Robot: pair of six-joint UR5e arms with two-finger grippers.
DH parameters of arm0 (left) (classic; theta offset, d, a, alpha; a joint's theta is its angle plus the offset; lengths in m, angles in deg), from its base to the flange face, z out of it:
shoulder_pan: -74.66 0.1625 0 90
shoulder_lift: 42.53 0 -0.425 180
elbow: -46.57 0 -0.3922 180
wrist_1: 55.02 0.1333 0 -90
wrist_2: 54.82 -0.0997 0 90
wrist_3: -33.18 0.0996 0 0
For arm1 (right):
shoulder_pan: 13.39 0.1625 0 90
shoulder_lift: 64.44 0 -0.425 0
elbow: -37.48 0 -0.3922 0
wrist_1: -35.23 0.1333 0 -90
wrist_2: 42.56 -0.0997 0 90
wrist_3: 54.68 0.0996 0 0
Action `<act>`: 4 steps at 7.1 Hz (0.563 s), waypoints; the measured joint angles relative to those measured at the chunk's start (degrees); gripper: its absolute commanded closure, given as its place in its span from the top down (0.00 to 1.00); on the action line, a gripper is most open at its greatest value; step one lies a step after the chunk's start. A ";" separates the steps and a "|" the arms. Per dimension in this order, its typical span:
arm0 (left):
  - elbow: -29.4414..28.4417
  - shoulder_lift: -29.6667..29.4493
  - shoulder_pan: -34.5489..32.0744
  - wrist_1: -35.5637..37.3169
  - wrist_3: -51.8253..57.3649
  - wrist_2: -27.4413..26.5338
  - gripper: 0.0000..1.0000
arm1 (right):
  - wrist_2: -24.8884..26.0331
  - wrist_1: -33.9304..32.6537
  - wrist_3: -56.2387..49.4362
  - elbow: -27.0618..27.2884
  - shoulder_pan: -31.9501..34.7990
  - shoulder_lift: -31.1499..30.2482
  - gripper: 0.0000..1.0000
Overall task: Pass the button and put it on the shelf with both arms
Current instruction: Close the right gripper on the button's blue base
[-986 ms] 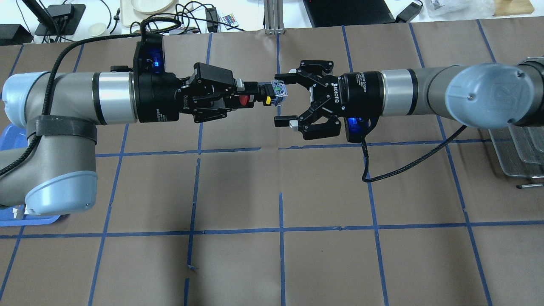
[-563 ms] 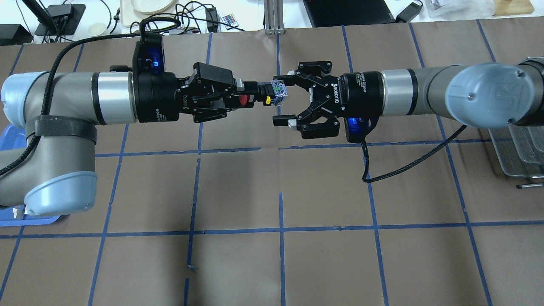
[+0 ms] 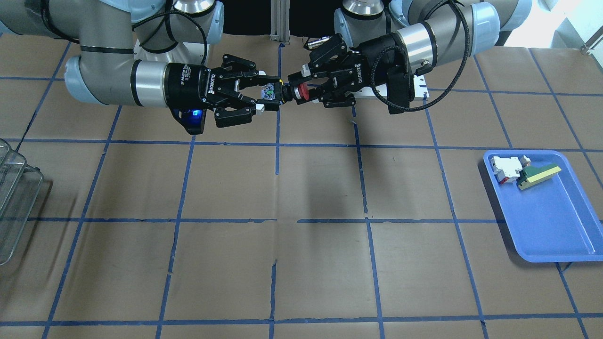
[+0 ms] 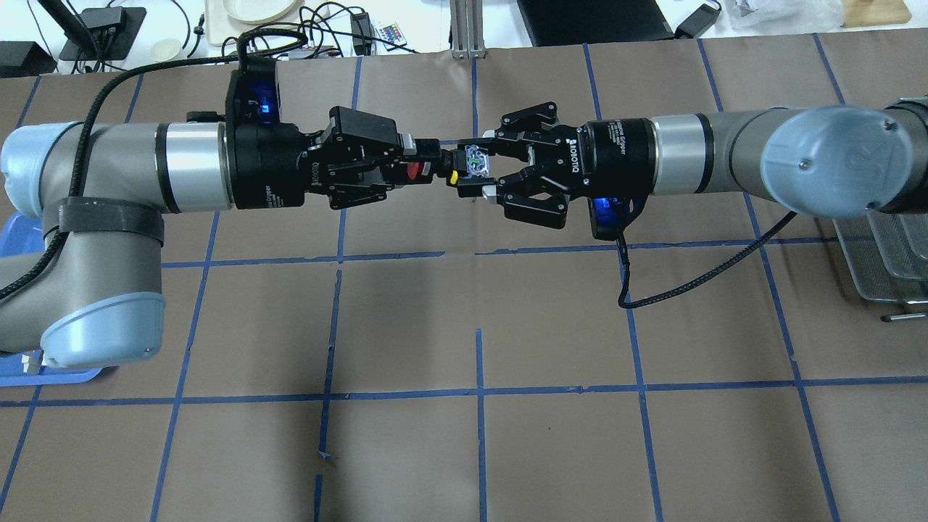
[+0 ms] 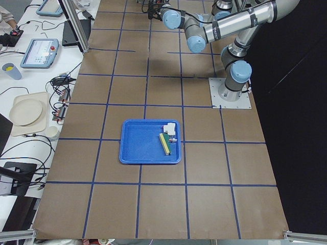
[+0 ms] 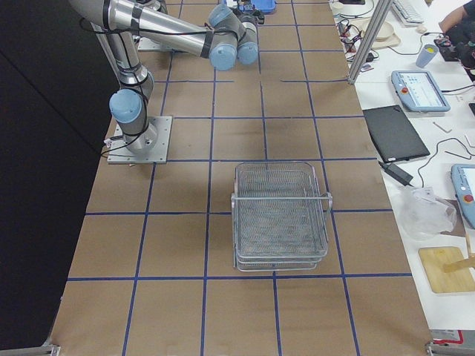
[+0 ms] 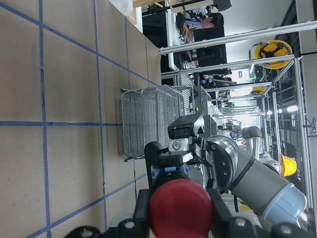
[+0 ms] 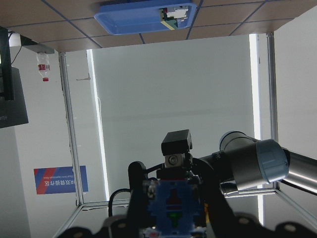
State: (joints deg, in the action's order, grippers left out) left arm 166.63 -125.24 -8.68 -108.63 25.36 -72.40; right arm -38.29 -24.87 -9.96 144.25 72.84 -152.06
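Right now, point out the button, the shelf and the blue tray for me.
button [image 7: 181,208], left wrist view, centre of its red cap.
shelf [image 6: 282,219], exterior right view, top tier's mesh floor.
blue tray [image 3: 556,221], front-facing view, bare floor.

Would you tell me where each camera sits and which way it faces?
Front-facing: table's far side, looking back; left hand on view's right.
Overhead: from behind, looking forward, down; right hand opposite left, at button.
Exterior left: table's left end, over blue tray; left arm nearest.
Exterior right: right end, over shelf; right arm nearest.
Left wrist: past left hand toward right hand, shelf.
Right wrist: past right hand toward left hand, tray.
Wrist views share the button.
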 measured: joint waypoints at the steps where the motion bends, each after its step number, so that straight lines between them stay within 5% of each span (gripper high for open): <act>1: 0.02 0.00 0.00 0.00 0.00 0.00 0.06 | 0.00 -0.01 -0.04 -0.03 0.00 0.02 0.16; 2: 0.08 0.00 0.01 0.00 -0.02 0.01 0.13 | -0.02 -0.04 -0.06 -0.05 0.00 0.02 0.15; 4: 0.15 0.01 0.02 0.12 -0.04 -0.10 0.92 | -0.05 -0.09 -0.07 -0.12 0.00 0.05 0.13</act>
State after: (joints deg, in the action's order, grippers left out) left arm 166.79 -125.23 -8.66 -108.50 25.32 -72.49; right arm -38.34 -24.97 -10.03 144.13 72.83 -152.01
